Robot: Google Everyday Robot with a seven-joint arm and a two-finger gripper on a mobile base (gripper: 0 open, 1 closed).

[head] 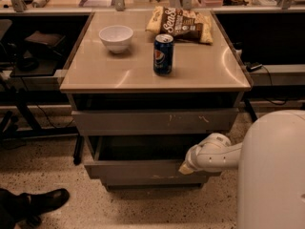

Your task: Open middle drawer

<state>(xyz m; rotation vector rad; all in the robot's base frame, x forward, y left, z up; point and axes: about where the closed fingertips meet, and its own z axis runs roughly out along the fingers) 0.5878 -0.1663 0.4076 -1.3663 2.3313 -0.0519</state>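
Note:
The middle drawer [138,169] is a plain grey drawer, pulled out a little from the cabinet, with its dark shallow tray [143,149] showing behind the face. My gripper [185,169] is at the end of the white arm [214,155], against the right part of this drawer's front edge. Above it is the larger grey drawer face [152,121] with pale scratch marks. Below it a narrow grey drawer face [152,180] shows.
On the cabinet top [95,73] stand a white bowl [116,37], a blue soda can [163,54] and a chip bag [183,24]. My white body [271,171] fills the lower right. A black shoe [33,203] is on the floor at lower left.

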